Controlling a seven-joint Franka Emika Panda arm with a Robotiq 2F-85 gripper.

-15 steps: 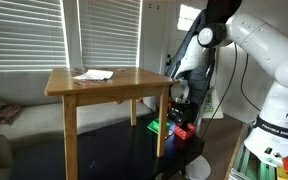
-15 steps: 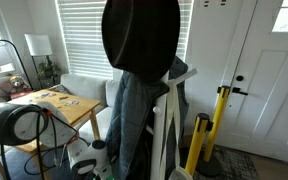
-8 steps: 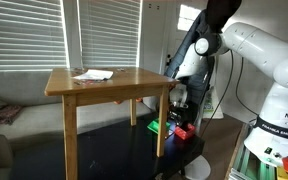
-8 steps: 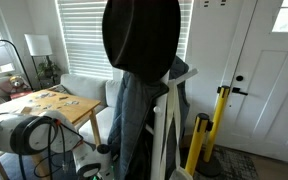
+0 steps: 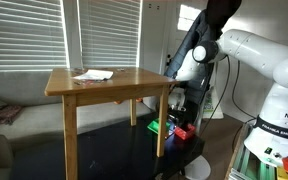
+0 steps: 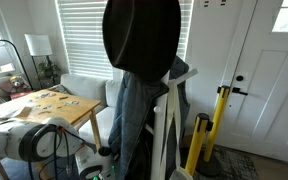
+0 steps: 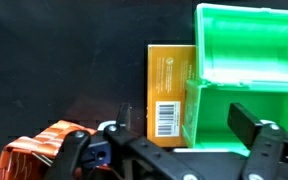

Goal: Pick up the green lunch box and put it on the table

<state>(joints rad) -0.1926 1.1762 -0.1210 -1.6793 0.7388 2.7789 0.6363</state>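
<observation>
Down beside the counter (image 5: 104, 82) the arm folds steeply, its claw (image 7: 181, 114) spread open above the green box (image 7: 249, 70) on the black platform (image 7: 64, 60). An orange carton (image 7: 170, 90) touches the box, an open-topped red box (image 7: 34, 155) lies near, and paper (image 5: 92, 74) sits on the counter.

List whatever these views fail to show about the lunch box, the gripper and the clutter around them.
- Green lunch box: the wrist view's right edge cuts it off. In an exterior view only a sliver shows beside the table leg.
- Orange carton: print too blurred to read.
- Gripper: small and dark in an exterior view, so its jaws are unreadable there.
- Exterior view with dark hanging garments: box and gripper are below its bottom edge.
</observation>
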